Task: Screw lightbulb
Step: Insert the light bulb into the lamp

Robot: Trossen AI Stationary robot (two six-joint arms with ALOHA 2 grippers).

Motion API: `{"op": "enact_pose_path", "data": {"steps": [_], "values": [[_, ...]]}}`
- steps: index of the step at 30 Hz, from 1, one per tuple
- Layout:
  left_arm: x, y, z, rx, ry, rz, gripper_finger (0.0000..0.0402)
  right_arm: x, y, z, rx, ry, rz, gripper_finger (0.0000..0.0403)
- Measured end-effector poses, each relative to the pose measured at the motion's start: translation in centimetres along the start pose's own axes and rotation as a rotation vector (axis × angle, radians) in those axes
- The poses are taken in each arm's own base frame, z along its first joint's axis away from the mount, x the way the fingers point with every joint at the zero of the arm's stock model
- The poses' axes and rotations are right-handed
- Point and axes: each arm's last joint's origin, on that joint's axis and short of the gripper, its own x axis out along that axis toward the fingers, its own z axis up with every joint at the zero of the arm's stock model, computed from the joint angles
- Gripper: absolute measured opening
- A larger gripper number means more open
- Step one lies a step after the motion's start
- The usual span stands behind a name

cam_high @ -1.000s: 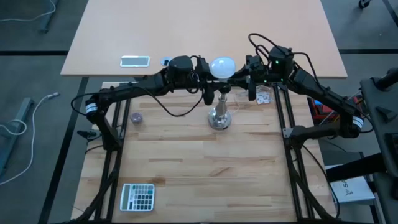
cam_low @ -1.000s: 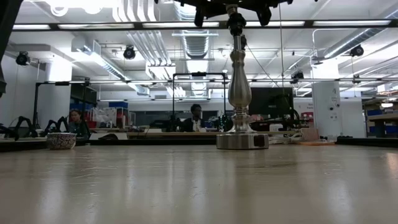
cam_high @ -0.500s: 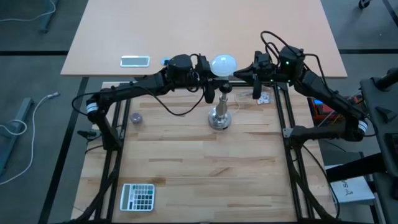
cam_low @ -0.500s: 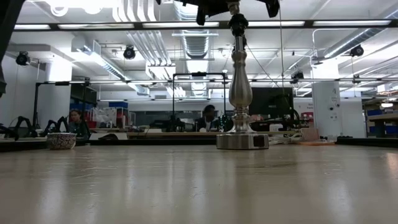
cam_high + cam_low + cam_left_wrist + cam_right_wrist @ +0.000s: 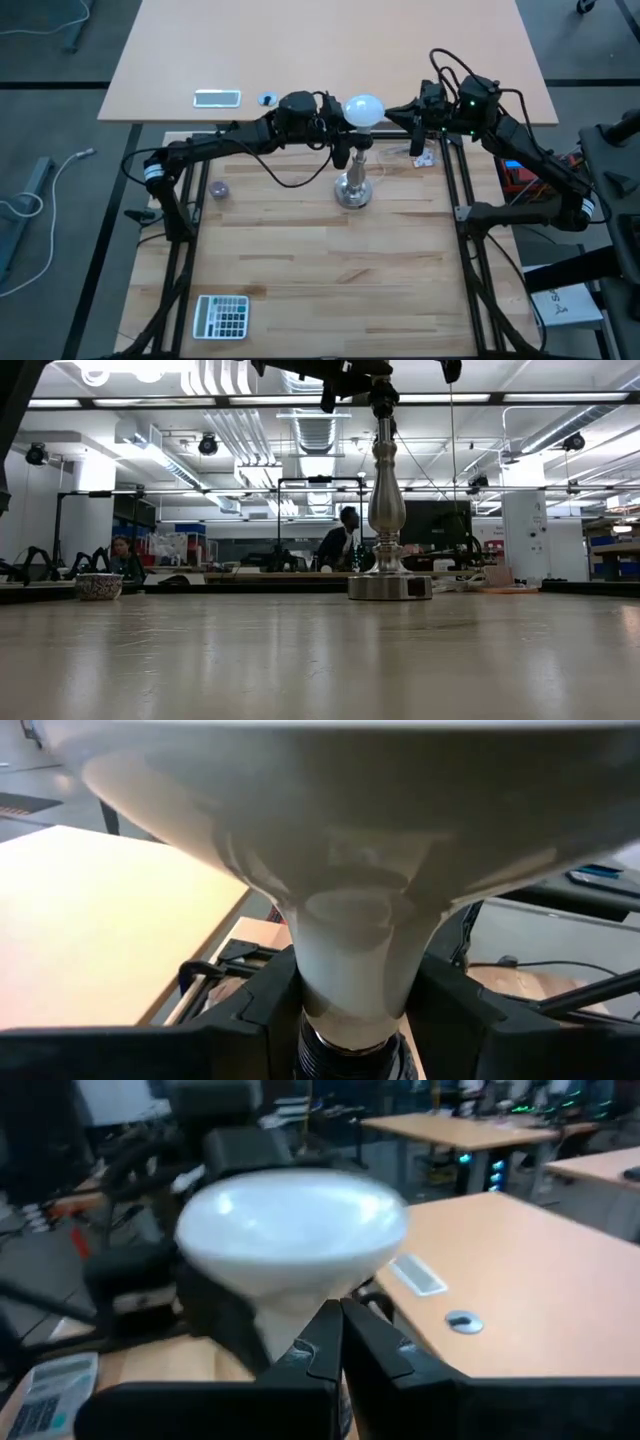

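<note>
The white lightbulb (image 5: 363,110) sits upright on top of the silver lamp stand (image 5: 353,186), whose round base (image 5: 390,587) rests on the wooden table. My left gripper (image 5: 340,128) reaches in from the table's left and is shut on the bulb. The bulb's globe (image 5: 340,810) fills the left wrist view above a dark threaded collar (image 5: 345,1055). My right gripper (image 5: 340,1330) is shut and stands just right of the bulb (image 5: 290,1230), level with it. My left gripper pinches the bulb's tapering neck (image 5: 350,975) between its two fingers (image 5: 250,1015), just above the threaded collar. The fingers come in level from the table's left. The bulb stands upright on the stand's top. Whether my right gripper's shut tips touch the bulb I cannot tell.
A calculator (image 5: 222,316) lies near the front left corner and a small bowl (image 5: 218,188) sits at the left. Small white items (image 5: 423,157) lie right of the stand. A phone (image 5: 217,97) lies on the far table. People (image 5: 340,545) are in the room beyond.
My right gripper has drawn back a little toward the table's right edge and shut its fingers. The bulb stays on the stand in my left gripper's hold. A person in the room behind has walked to the right.
</note>
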Motion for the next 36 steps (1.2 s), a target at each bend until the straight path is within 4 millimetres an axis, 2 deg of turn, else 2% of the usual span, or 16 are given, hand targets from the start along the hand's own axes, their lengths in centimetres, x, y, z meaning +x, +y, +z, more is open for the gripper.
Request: {"op": "enact_pose_path", "data": {"steps": [4, 9, 11, 16, 19, 26, 31, 36], "values": [[-0.1, -0.1, 0.4, 0.017, 0.006, 0.0, 0.0146, -0.4, 0.0, 0.8, -0.016, -0.061, -0.073, 0.0001], [-0.2, -0.1, 0.6, 0.018, 0.011, 0.001, 0.0145, -0.7, 0.2, 2.6, -0.054, -0.186, -0.04, 0.0001], [-0.2, -0.1, 0.5, 0.017, 0.013, 0.001, 0.0143, -0.2, 0.2, 3.0, -0.062, -0.196, 0.018, 0.0001], [-0.2, -0.1, 0.5, 0.017, 0.014, 0.001, 0.015, 2.2, -0.4, 2.6, 0.017, -0.131, 0.143, 0.0001], [-0.2, -0.1, 0.5, 0.014, 0.016, 0.001, 0.0152, 3.0, -0.6, 2.4, 0.026, -0.094, 0.192, 0.0], [-0.7, -0.3, 0.9, -0.006, 0.02, -0.005, 0.0161, 2.4, -0.4, 2.2, -0.047, 0.012, 0.17, 0.0], [-1.5, -0.3, 1.8, -0.001, -0.018, 0.016, 0.0181, 2.3, -0.3, 2.6, -0.068, 0.005, 0.175, 0.0], [-1.6, -0.2, 1.8, -0.002, -0.015, 0.021, 0.0186, 2.4, -0.4, 2.6, -0.079, -0.001, 0.17, 0.0]]}}
